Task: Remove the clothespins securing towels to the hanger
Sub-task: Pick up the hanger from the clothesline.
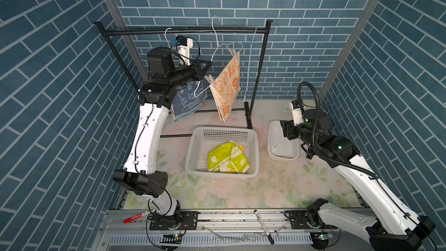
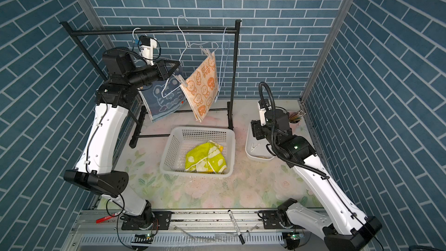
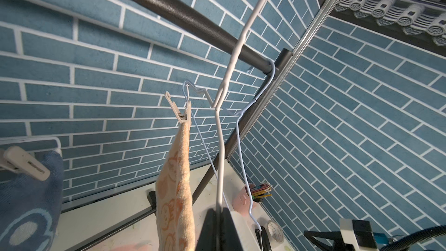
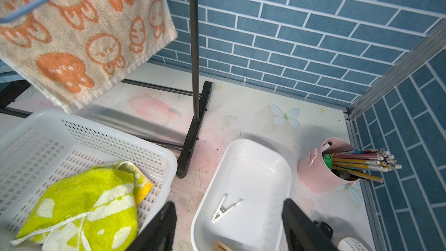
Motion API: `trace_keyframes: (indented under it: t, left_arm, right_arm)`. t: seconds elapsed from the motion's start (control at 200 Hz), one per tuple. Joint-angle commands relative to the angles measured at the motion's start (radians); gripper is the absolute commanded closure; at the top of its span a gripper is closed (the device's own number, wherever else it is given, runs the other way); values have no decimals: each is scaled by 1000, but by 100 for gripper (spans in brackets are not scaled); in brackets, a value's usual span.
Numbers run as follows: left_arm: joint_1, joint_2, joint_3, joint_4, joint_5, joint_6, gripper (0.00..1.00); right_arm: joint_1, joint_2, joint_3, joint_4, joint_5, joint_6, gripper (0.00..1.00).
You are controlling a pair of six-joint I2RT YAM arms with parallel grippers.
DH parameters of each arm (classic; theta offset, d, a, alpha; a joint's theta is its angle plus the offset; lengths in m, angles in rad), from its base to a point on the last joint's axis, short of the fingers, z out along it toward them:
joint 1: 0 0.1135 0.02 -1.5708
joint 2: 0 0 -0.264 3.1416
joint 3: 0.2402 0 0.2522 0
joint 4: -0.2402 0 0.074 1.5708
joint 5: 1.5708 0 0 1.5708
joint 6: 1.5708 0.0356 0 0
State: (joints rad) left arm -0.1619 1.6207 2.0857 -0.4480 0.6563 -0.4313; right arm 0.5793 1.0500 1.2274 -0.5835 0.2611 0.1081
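Observation:
An orange-cream bunny towel [image 1: 226,85] hangs from a tilted white hanger [image 1: 216,37], held by two pale clothespins, an upper one [image 1: 233,51] and a lower one [image 1: 210,79]. My left gripper [image 3: 218,211] is shut on the white hanger's wire [image 3: 219,155], just beside the lower clothespin in both top views. Behind my left arm hangs a denim-blue towel [image 1: 188,100], with a clothespin [image 3: 24,162] on it. The yellow-green towel [image 1: 228,158] lies in the basket. My right gripper [image 4: 229,220] is open over a white tray [image 4: 253,162] holding a white clothespin [image 4: 225,208] and a wooden one [image 4: 220,246].
The black rack [image 1: 183,31] spans the back, with a bare light-blue hanger [image 1: 251,63] at its right end. A white basket [image 1: 222,131] sits mid-table. A pink cup of pencils [image 4: 323,170] stands by the right wall. Markers [image 1: 263,223] lie on the front rail.

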Motion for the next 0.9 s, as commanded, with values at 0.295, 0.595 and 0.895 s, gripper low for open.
trace_keyframes:
  t: [0.295, 0.595, 0.895]
  left_arm:
    - [-33, -453, -570, 191, -174, -30, 100]
    - [-105, -680, -634, -98, -300, -11, 100]
    - [-107, -772, -675, -257, -303, -51, 100]
  right_arm:
    - [-4, -19, 4, 42, -41, 36, 30]
    - [-4, 1, 7, 78, -87, 54, 30]
    - [-4, 5, 4, 96, -141, 81, 31]
